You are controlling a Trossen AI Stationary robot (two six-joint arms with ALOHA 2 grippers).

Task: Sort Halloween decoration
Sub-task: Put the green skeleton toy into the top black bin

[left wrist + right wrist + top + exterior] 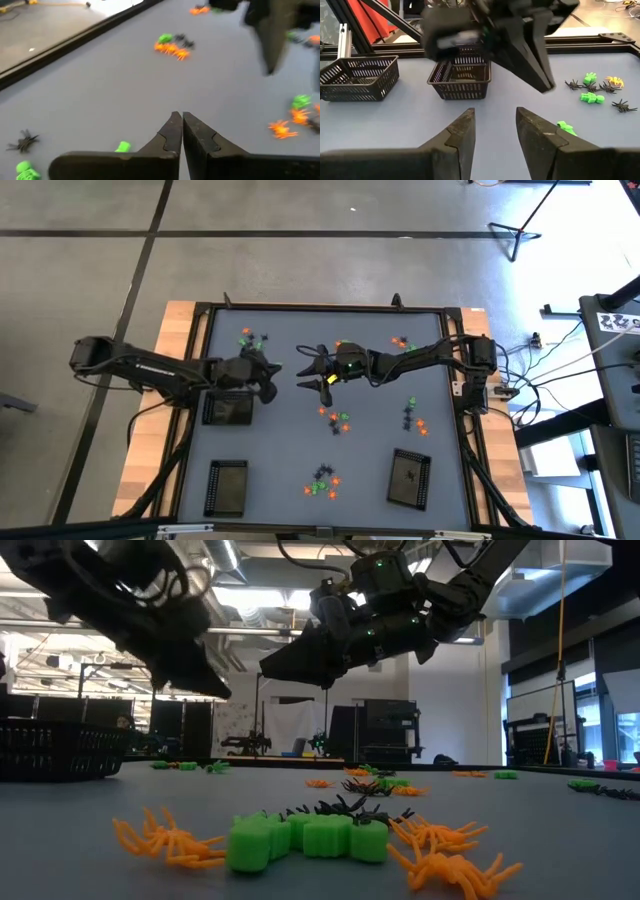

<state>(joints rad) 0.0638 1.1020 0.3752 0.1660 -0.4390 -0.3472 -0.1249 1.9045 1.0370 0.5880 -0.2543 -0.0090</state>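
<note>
- High view: the table (290, 430) carries the trinkets in loose clusters, one at the far left (255, 339), one at the far right (402, 342), one near the middle (335, 418), one by the right edge (414, 416) and one at the near edge (323, 483). Three black baskets stand on it: one (228, 409) partly under the left arm, and two, (226, 485) and (409, 477), near the front edge, apparently waiting to take the sorted pieces. The left gripper (268, 376) and the right gripper (322, 373) face each other close together over bare table near the middle.
- Low view: the near-edge cluster fills the foreground, orange spiders (165, 840), green blocks (305, 837) and black spiders (335, 806) heaped together and still unsorted. Both grippers hang well above the table, so neither touches a trinket.
- Left wrist view: the left gripper (182, 131) has its fingers pressed together with nothing between them, probably after letting a piece go. Scattered trinkets lie on the table beyond.
- Right wrist view: the right gripper (495, 132) holds its fingers apart and empty, likely ready for a pick. A green piece (566, 127) lies on the table just beyond one fingertip; two baskets sit farther back.
</note>
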